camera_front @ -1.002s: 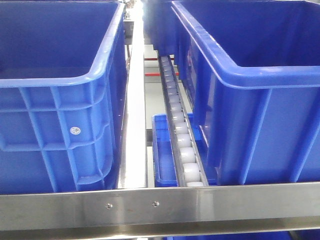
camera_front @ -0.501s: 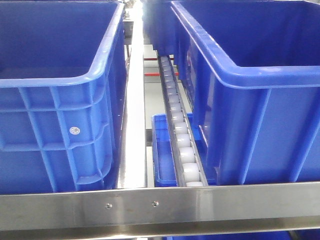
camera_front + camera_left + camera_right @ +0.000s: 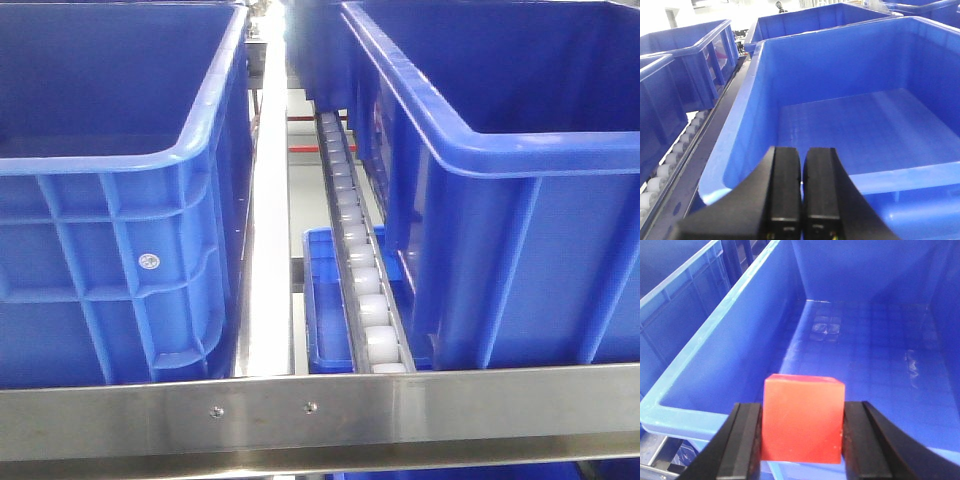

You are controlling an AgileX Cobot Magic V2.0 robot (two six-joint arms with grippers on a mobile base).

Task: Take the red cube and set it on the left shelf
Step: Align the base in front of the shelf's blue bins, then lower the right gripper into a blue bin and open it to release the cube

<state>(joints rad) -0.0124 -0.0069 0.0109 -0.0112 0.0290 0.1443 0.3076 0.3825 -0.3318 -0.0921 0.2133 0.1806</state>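
My right gripper (image 3: 802,432) is shut on the red cube (image 3: 803,419), its black fingers (image 3: 747,440) pressed against both sides. The cube hangs just above the near rim of a large blue crate (image 3: 715,340) whose ribbed floor is bare. My left gripper (image 3: 801,187) is shut with nothing in it, hovering over the near rim of another bare blue crate (image 3: 740,125). The left shelf (image 3: 320,410) shows in the front view as a steel front rail with a white roller track (image 3: 360,290) between two big blue crates (image 3: 120,160) (image 3: 520,200). Neither gripper appears in the front view.
A steel divider rail (image 3: 268,220) runs back between the crates. A smaller blue tray (image 3: 325,300) sits on a lower tier under the rollers. More blue crates (image 3: 695,60) and a roller track (image 3: 670,160) lie left of the left gripper.
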